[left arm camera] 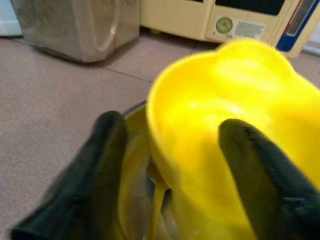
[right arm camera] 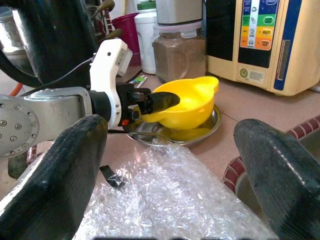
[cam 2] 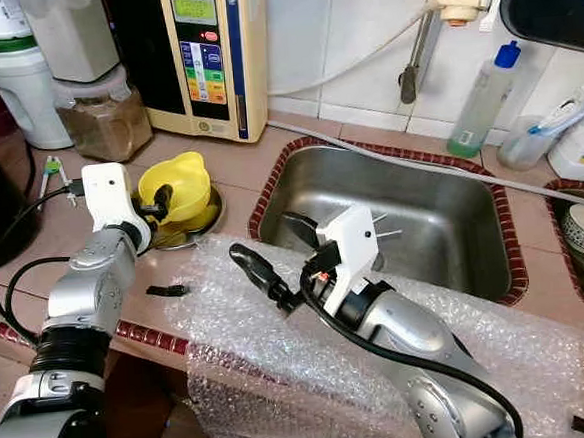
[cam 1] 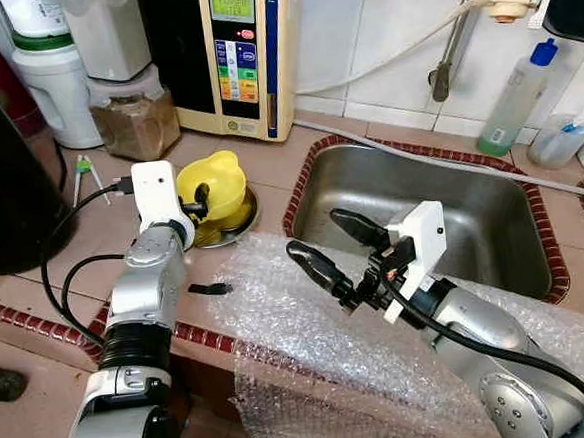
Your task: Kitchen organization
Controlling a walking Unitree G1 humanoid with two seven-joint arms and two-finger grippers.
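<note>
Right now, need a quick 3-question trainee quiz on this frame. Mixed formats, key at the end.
1. True or false: the left gripper has its fingers on either side of the rim of the yellow bowl.
2. Multiple choice: the yellow bowl sits over A) the sink, B) a metal plate, C) the bubble wrap.
3. Short answer: what is the right gripper holding?

Key
1. True. The left wrist view shows one finger outside the rim and one inside.
2. B. The plate rests on the counter beside the sink.
3. Nothing. It is open, above the bubble wrap at the sink's edge.
</note>
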